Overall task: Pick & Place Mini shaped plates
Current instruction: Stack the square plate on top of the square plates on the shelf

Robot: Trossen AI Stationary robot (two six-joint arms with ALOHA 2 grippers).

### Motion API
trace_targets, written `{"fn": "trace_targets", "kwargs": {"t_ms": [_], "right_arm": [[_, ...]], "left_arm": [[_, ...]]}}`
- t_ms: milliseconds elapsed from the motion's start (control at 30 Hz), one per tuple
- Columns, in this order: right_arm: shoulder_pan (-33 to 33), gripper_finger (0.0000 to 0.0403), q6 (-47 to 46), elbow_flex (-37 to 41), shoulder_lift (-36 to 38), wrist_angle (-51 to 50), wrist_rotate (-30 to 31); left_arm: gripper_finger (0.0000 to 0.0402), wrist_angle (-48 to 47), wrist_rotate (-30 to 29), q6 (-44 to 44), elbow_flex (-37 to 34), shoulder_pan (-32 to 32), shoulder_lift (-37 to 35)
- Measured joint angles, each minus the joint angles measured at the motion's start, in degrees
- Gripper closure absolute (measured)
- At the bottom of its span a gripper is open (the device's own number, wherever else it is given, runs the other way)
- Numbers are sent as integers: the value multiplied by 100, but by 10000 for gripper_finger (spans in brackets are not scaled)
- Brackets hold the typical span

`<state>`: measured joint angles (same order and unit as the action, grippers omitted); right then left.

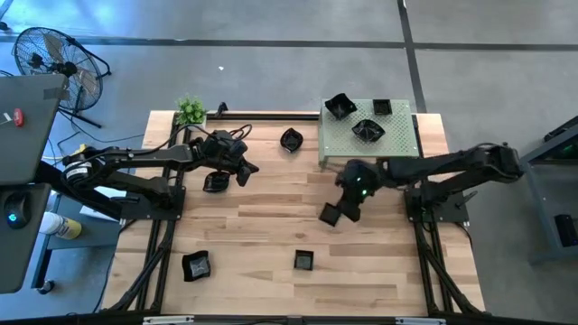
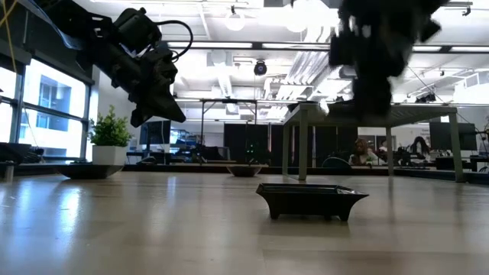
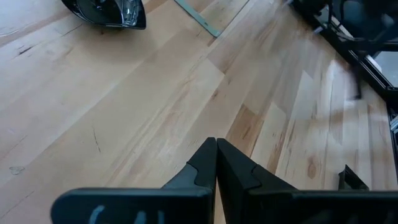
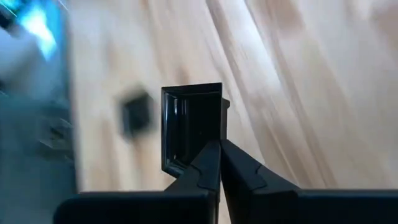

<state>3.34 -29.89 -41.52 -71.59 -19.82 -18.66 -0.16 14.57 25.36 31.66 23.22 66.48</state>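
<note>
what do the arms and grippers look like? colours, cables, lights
Both arms are dark, jointed tubes. The left arm carries looping black cables near its wrist. The right arm shows a green light near its wrist. Each gripper, left gripper and right gripper, has two black, wedge-tipped fingers.

Two dark arms, black links and joints throughout.

Left arm (image 1: pixel 135 167): black segments, loose black cable looping over the wrist, white band near the shoulder end. Right arm (image 1: pixel 452 167): same black build, small green light glowing just behind the gripper. Left gripper (image 3: pixel 216 163): two matte black fingers, wedge-shaped, tapering to thin tips; flat black crossbar behind them carrying faint pale scrawled marks. Right gripper (image 4: pixel 220 163): identical black wedge fingers and crossbar.
</note>
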Motion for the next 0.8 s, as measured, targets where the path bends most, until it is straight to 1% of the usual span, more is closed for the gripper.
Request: {"fn": "trace_targets", "kwargs": {"t_ms": [133,233,333,433,500,533,600,667,733,800], "right_arm": [[269,399,-511,-715,492,-320,352],[769,397,-928,-1430,773,-989,870],[1595,398,-959,-2173,949,-2031,1385],[2682,401,-552,-2784,994,-3138,1753],[3512,400,-217,-3007,992,-3589,1762],[3919,400,-21,-3041,992,-3681,1669],[4739,401,359,-3021,960,-3709,1401],[5418,401,626,-2924,874,-3647,1232],[5893,401,862,-2824,725,-3558,1209],[6151,401,953,-2784,553,-3354,1218]], "left_arm": [[399,2,0,-2,0,0,0],[399,4,0,-2,0,0,0],[399,31,-2,-2,0,0,0],[399,42,-11,-10,0,0,0],[399,46,-11,-76,0,0,0],[399,46,-13,-95,0,0,0],[399,46,-15,-123,0,0,0],[399,48,-17,-140,0,0,0],[399,48,-17,-142,0,0,0],[399,48,-17,-152,0,0,0]]}}
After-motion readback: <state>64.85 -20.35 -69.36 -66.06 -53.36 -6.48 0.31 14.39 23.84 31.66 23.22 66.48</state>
